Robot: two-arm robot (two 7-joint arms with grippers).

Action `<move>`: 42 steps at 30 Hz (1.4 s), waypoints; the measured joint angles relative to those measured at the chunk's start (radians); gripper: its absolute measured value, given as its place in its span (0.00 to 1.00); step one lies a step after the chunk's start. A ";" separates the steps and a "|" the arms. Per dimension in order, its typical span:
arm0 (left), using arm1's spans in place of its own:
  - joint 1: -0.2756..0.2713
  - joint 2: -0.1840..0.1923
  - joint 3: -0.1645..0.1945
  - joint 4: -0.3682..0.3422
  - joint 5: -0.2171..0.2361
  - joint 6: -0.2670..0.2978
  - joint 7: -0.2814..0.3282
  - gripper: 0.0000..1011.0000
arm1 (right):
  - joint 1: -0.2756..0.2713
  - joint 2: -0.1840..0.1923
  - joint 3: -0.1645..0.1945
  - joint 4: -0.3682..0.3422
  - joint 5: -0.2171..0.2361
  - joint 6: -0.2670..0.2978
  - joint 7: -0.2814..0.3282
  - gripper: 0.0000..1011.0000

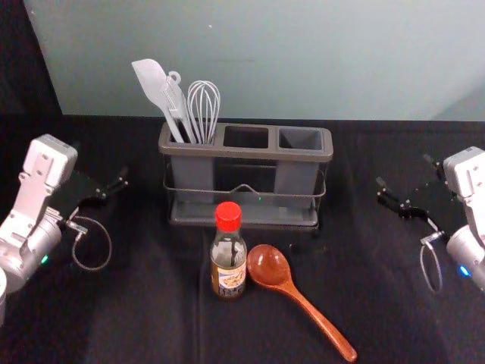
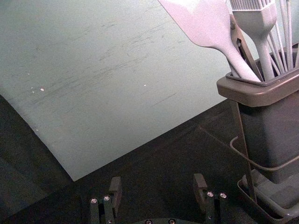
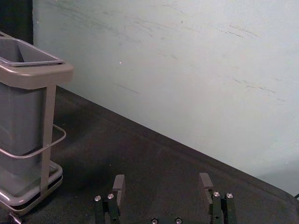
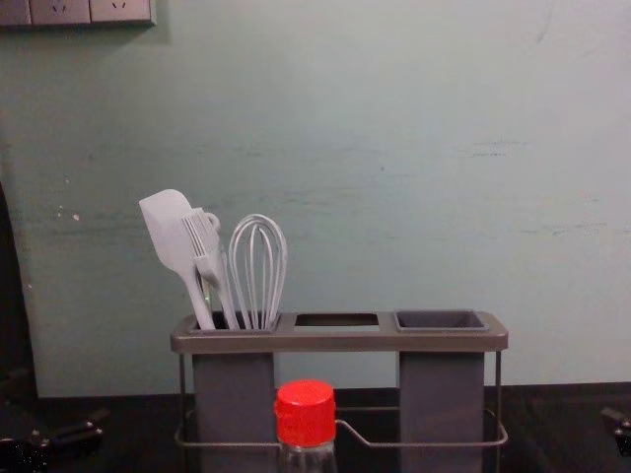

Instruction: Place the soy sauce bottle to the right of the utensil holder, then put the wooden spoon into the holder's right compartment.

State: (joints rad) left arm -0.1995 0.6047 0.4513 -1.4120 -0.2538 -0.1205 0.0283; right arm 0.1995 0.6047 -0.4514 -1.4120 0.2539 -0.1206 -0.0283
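A pale wall (image 4: 394, 148) with sockets (image 4: 61, 10) at its upper left backs the scene in the chest view, while the head view takes in a wooden spoon (image 1: 269, 267) and the label of an upright, red-capped soy sauce bottle (image 1: 229, 258) on black cloth (image 1: 151, 303). The bottle stands in front of the utensil holder (image 1: 246, 220); the spoon lies just beside it, bowl near the bottle, handle angled toward the near right. The holder's left compartment (image 4: 233, 394) carries a spatula (image 4: 170, 232), a whisk (image 4: 258, 266), a brush (image 4: 205, 246) and a riveted utensil (image 2: 240, 44), partly hidden; its right compartment (image 4: 441, 394) has its mouth uncovered. The left gripper (image 1: 100, 163) hovers left of the holder, the right gripper (image 1: 404, 171) to its right, jaws spread wide on both.
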 joint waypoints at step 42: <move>0.000 0.000 0.000 0.000 0.000 0.000 0.000 0.99 | -0.071 0.035 0.056 -0.100 0.026 -0.036 0.028 0.99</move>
State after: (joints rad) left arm -0.1995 0.6047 0.4514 -1.4120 -0.2539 -0.1205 0.0283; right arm 0.1288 0.6394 -0.3959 -1.5119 0.2795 -0.1566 -0.0006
